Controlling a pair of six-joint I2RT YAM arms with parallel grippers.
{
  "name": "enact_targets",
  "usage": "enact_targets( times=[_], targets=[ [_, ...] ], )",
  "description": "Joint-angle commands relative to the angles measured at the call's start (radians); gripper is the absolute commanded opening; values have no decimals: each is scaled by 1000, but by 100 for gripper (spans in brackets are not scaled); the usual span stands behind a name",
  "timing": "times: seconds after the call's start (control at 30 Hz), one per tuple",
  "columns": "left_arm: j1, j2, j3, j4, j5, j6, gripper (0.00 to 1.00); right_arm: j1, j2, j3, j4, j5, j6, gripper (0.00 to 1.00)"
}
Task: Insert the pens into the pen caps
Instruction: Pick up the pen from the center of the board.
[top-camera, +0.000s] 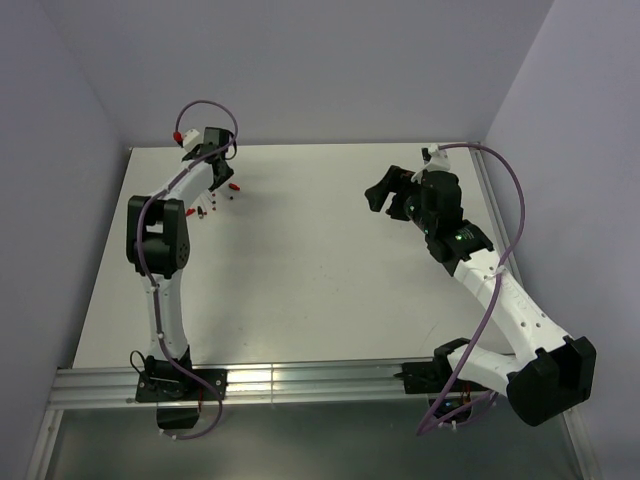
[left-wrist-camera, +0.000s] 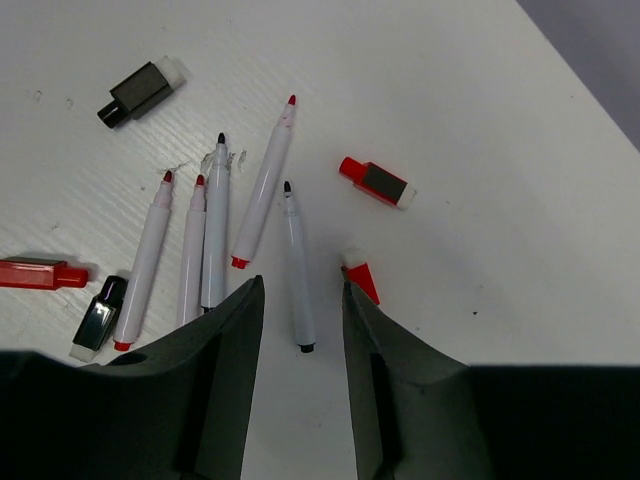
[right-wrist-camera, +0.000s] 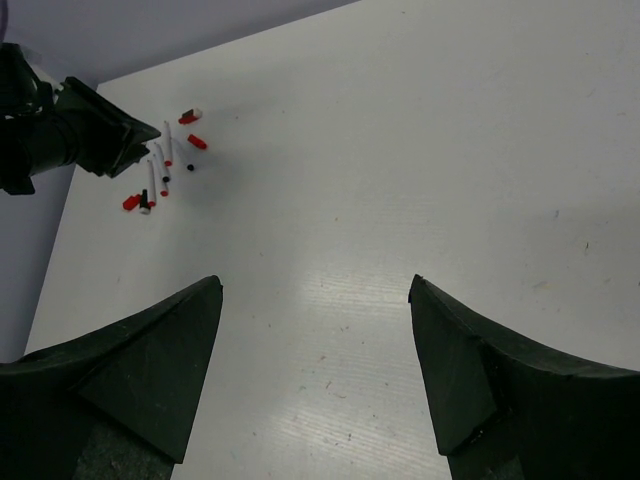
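Several white pens lie side by side on the table in the left wrist view, some red-tipped (left-wrist-camera: 263, 186) and some black-tipped (left-wrist-camera: 215, 235). One black-tipped pen (left-wrist-camera: 295, 265) lies with its back end between the fingertips of my left gripper (left-wrist-camera: 300, 285), which is open and empty just above it. Loose caps lie around: a black cap (left-wrist-camera: 140, 92), a red cap (left-wrist-camera: 375, 182), a red cap (left-wrist-camera: 40, 272), a black cap (left-wrist-camera: 98, 315), and a red cap (left-wrist-camera: 362, 280) partly behind my right-hand finger. My right gripper (right-wrist-camera: 315, 283) is open and empty, far away over bare table.
The pens and caps (top-camera: 212, 203) sit at the table's far left, close to the left wall; they also show small in the right wrist view (right-wrist-camera: 160, 172). The left gripper (top-camera: 222, 178) hangs over them, and the right gripper (top-camera: 385, 192) is at the far right. Purple cables loop over both arms.
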Motion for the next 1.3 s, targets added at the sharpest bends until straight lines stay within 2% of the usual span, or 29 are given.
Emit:
enact_targets(
  times=[0.0, 0.7, 1.27],
  targets=[
    [9, 13, 28, 8, -9, -28, 43, -8, -13, 38, 18, -12, -16, 83],
    [22, 132, 141, -32, 37, -22, 41, -11, -10, 36, 19, -35, -24, 82],
    [25, 159, 160, -58, 28, -39, 37, -14, -16, 33, 16, -42, -27, 81]
  ],
)
